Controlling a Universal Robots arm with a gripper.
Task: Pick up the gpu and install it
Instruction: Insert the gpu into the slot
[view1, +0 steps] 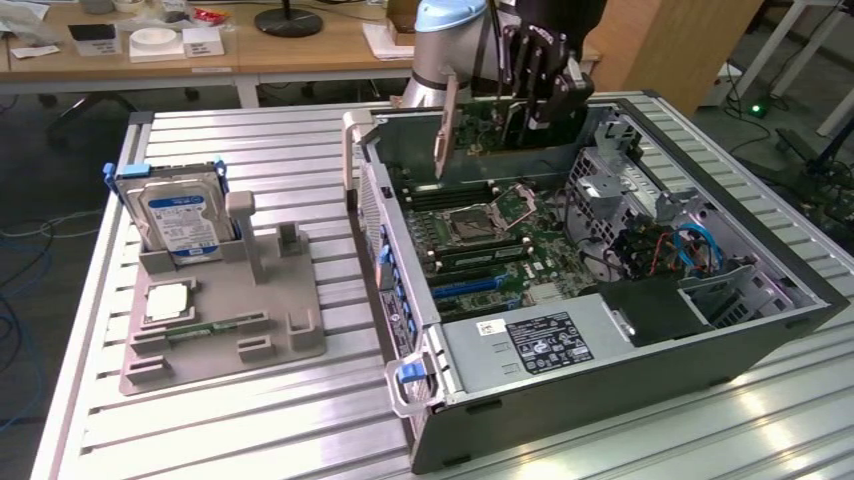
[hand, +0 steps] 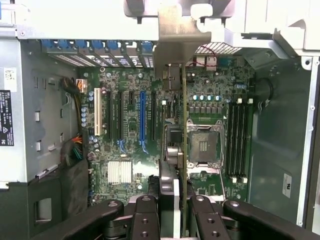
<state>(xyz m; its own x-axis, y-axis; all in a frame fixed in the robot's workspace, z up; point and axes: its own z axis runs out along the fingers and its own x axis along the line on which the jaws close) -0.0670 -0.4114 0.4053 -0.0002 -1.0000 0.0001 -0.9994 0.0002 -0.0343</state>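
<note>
End effector (hand: 172, 200) pinching gpu (hand: 183, 115) — upright, above motherboard (hand: 131, 150)

case (view1: 667, 375) open-topped, walls around, gpu (hand: 182, 45) over motherboard (view1: 534, 250)

My slatted metal table (view1: 240, 420) fills the lower frame, with glare along its bottom right. Upper left stands a wooden desk (view1: 267, 55); upper right, a wooden panel (view1: 674, 50), perhaps a cabinet. Dark floor (view1: 47, 180) shows at far left.

Bright even light, glare on metal table (view1: 754, 405)
</note>
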